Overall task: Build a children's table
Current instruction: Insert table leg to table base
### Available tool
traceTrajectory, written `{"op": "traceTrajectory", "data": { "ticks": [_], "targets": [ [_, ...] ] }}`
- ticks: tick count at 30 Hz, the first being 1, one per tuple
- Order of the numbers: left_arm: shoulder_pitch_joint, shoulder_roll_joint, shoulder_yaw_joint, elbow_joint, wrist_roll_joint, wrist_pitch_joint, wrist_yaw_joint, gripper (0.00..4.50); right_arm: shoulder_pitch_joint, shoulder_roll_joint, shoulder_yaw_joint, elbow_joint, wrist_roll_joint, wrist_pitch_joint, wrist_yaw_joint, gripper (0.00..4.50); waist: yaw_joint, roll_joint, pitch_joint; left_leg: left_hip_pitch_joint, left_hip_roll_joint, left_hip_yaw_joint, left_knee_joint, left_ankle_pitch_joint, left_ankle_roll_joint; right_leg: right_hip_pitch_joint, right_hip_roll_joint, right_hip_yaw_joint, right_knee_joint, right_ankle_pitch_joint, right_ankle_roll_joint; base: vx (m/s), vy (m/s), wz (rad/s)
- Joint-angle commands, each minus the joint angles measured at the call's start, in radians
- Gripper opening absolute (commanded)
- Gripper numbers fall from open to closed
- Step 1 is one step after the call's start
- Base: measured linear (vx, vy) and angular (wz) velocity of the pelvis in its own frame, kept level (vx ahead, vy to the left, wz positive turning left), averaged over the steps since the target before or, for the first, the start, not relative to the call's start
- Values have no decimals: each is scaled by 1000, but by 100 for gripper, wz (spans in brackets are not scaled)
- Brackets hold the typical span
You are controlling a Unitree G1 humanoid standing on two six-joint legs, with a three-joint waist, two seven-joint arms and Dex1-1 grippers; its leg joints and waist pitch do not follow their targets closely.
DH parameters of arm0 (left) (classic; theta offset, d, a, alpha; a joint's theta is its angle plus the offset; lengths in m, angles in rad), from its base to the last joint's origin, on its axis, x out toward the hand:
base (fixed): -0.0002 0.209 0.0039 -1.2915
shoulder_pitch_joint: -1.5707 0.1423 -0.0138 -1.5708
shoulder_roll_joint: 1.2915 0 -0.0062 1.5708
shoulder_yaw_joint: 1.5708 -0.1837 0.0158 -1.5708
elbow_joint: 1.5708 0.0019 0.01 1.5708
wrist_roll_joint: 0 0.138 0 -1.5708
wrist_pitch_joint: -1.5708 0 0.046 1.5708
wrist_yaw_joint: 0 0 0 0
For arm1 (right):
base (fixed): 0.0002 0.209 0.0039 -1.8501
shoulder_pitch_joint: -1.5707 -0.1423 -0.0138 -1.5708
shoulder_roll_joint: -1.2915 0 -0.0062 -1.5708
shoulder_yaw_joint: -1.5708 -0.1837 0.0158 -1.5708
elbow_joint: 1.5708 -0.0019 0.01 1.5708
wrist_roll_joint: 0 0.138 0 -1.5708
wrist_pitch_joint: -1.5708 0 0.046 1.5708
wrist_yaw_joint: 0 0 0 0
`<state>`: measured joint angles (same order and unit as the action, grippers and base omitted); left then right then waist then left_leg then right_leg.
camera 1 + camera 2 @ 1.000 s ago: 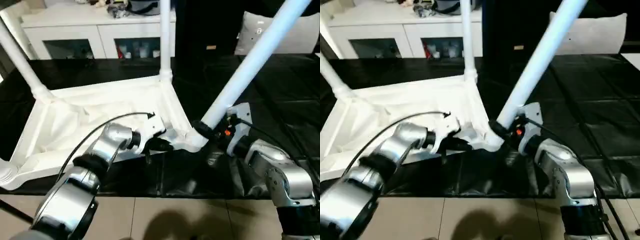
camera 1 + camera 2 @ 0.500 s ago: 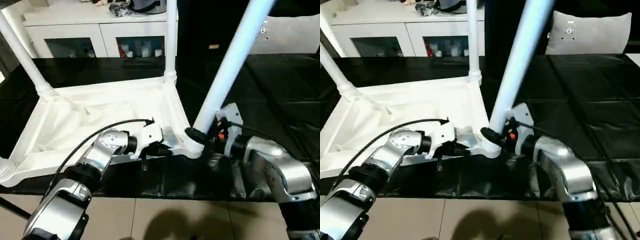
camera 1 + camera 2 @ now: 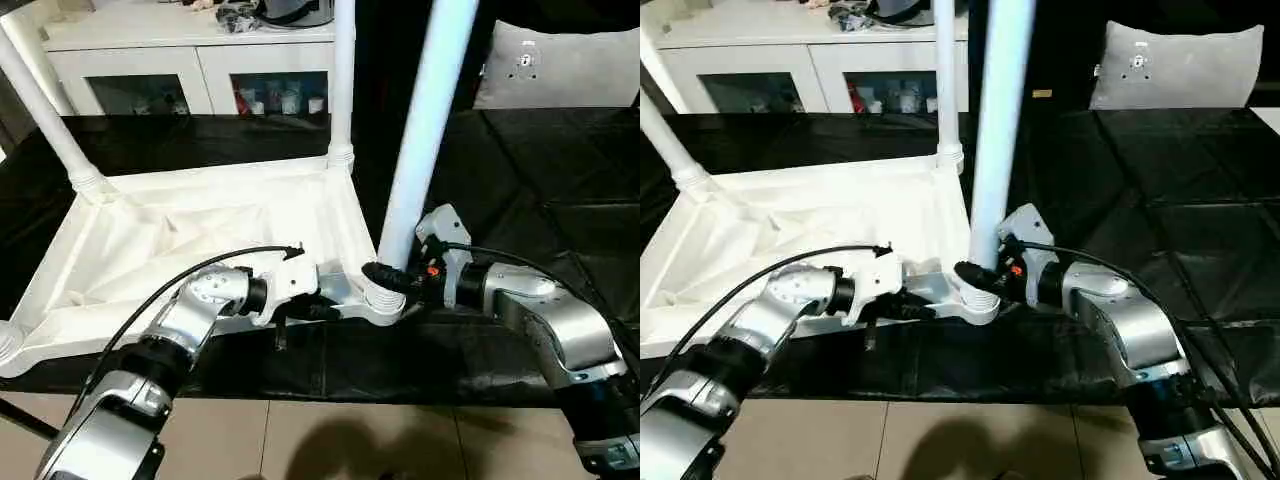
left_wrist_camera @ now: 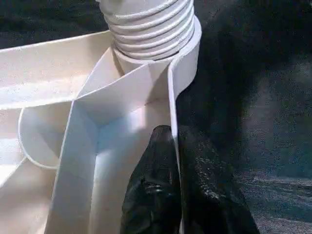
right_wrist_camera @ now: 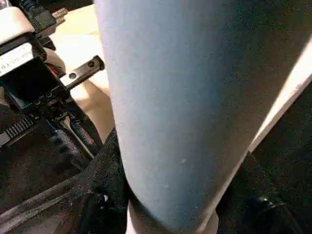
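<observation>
We see the white table (image 3: 200, 235) lying upside down on the black tabletop (image 3: 540, 170), two legs standing in its far corners. Our right tool (image 3: 385, 277) is clamped around the base of a third leg (image 3: 420, 130), which stands nearly upright in the near right corner socket (image 3: 378, 303). Our left tool (image 4: 173, 195) pinches the table's near rim beside that socket, fingers (image 4: 151, 195) closed on the thin wall.
</observation>
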<state>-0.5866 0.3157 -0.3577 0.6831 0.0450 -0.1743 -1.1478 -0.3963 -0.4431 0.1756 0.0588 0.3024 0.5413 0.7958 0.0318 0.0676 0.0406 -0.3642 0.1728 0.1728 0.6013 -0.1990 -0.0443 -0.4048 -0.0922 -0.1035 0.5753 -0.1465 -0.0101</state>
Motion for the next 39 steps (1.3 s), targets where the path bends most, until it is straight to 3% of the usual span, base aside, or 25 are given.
{"op": "traceTrajectory", "data": {
  "ticks": [1, 7, 8, 13, 14, 16, 22, 23, 24, 26, 32, 39],
  "targets": [
    [35, -7, -50, -30, -4, -16, -90, 0, 1, 9, 24, 55, -22, 19, -3, 189, 7, -25, -59, -1, 47, -17, -73, -211, 58, 51, -64, 48, -82, -452, -126, 0, 0, 0],
    [41, -9, -48, -40, -4, -15, -84, 0, 7, 22, -15, 89, 15, 19, 16, 189, 7, -24, -59, 1, 49, -18, -75, -239, 47, 52, -65, 48, -82, -446, -137, 0, 0, 0],
    [47, -9, -43, -50, -4, -7, -70, 0, 26, 34, -54, 109, 48, 3, 24, 189, 6, -25, -58, 1, 49, -18, -76, -241, 47, 53, -65, 48, -82, -449, -136, 0, 0, 0],
    [46, -12, -27, -43, -1, 5, -45, 0, 102, 48, -110, 128, 85, -53, 37, 189, 12, -24, -61, 1, 50, -17, -75, -225, 54, 52, -66, 49, -81, -431, -140, 0, 0, 0],
    [46, -12, -27, -43, -1, 5, -45, 0, 102, 48, -110, 128, 85, -53, 37, 189, 13, -13, -61, 1, 50, -18, -75, -225, 53, 52, -66, 49, -80, -426, -142, 0, 0, 0],
    [37, -15, -24, -27, 1, 2, -43, 0, 144, 54, -115, 117, 89, -85, 44, 189, 14, -20, -61, 1, 50, -16, -76, -232, 57, 53, -65, 49, -81, -419, -143, 0, 0, 0],
    [19, -23, -16, -3, 7, 9, -27, 0, 202, 93, -153, 122, 110, -164, 33, 189, 17, -17, -60, 3, 48, -17, -77, -247, 58, 49, -66, 46, -91, -483, -121, 0, 0, 0],
    [16, -24, -14, 0, 8, 10, -24, 0, 210, 98, -156, 122, 110, -177, 31, 189, 18, -17, -60, 4, 48, -17, -77, -250, 57, 49, -66, 47, -91, -487, -119, 0, 0, 0],
    [15, -24, -13, 2, 8, 10, -23, 0, 214, 100, -157, 122, 110, -183, 30, 189, 20, 3, -59, 5, 48, -20, -78, -258, 53, 48, -67, 46, -90, -489, -120, 0, 0, 0],
    [12, -23, -12, 3, 8, 11, -23, 0, 223, 104, -157, 123, 107, -196, 29, 189, 17, -8, -58, 4, 47, -19, -80, -280, 49, 49, -64, 44, -96, -499, -113, 0, 0, 0],
    [8, -23, -8, 11, 11, 10, -18, 0, 246, 104, -150, 151, 69, -260, 25, 189, 11, -8, -54, 9, 44, -23, -83, -328, 42, 46, -64, 41, -104, -568, -89, 0, 0, 0],
    [8, -23, -8, 21, 15, 4, -16, 0, 250, 80, -106, 182, -7, -331, 20, 189, 1, -7, -51, 12, 46, -26, -87, -369, 38, 44, -65, 39, -107, -579, -88, 0, 0, 0]
  ]
}}
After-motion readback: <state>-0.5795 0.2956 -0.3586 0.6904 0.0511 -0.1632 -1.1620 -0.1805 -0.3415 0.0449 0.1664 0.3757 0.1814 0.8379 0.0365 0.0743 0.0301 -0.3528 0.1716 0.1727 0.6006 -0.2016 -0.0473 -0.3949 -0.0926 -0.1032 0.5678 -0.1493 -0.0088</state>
